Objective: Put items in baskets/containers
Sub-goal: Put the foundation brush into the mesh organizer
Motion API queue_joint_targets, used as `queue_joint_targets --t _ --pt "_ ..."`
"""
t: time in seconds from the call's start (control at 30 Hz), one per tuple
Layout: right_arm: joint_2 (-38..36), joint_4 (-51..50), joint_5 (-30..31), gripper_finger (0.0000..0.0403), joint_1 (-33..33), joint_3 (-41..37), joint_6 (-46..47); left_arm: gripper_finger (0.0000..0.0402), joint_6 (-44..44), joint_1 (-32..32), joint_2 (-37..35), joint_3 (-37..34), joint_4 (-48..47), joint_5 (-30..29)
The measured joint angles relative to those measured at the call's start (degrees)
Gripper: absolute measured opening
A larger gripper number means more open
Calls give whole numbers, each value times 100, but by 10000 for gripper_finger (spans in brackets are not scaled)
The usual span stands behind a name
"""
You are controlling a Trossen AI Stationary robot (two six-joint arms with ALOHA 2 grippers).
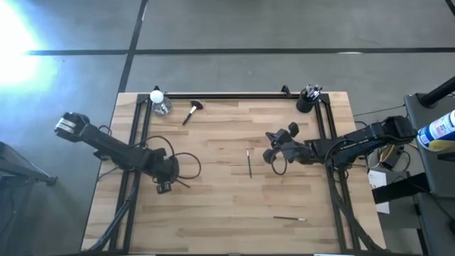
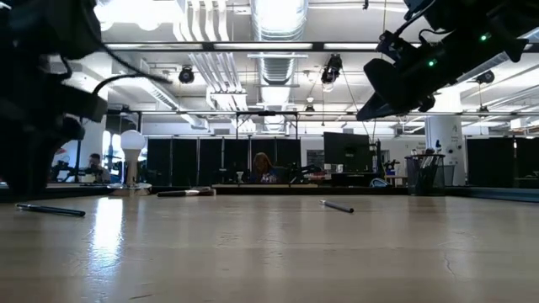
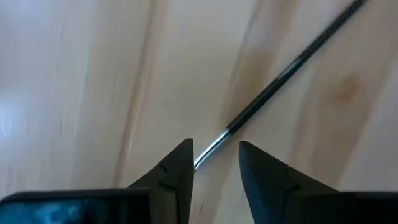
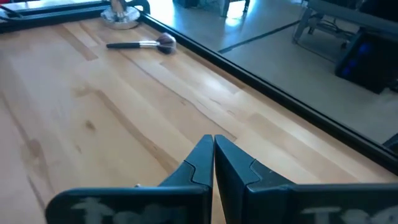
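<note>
The left pincer [image 3: 214, 163] hangs low over the left half of the worktop [image 1: 213, 213] with its two fingers apart, and a thin brush [image 3: 286, 71] lies flat on the wood between them: the pale metal end of the brush runs into the gap between the fingertips [image 3: 180, 158] while the dark handle stretches away from the pincer. No finger touches it as far as the left wrist view shows. In the high view this pincer [image 1: 165, 179] sits near the middle of the worktop's left side.

The right pincer [image 4: 213, 155] is raised above the right half of the worktop, its fingers pressed together with nothing between them. From above it [image 1: 274, 148] sits just right of another thin brush [image 1: 249, 162] that lies alone near the centre, apart from the pincer.

The black cup [image 1: 306, 103] stands at the far right corner, well apart from both pincers, with several brushes standing in it. The big fluffy brush [image 1: 192, 112] lies flat near the far edge, beside a light bulb [image 1: 158, 99] on a shiny base. A third thin brush [image 1: 290, 219] lies towards the near edge, on the right half.
</note>
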Motion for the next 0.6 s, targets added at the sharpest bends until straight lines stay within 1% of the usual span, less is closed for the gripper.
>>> queue_joint_targets --t 0.13,0.3,0.47,0.53,0.6 --pt "-22 15 17 8 87 4 -83 119 -173 0 129 -236 12 57" --pt "-24 136 17 8 91 9 -178 119 -173 -3 416 -172 152 -38" --pt "-24 190 15 8 91 11 -227 119 -106 2 707 -220 294 105" --pt "-24 195 -55 8 90 11 -237 112 -106 2 803 -222 307 125" --pt "-24 199 -200 8 91 11 -269 97 -108 3 855 -222 320 213"
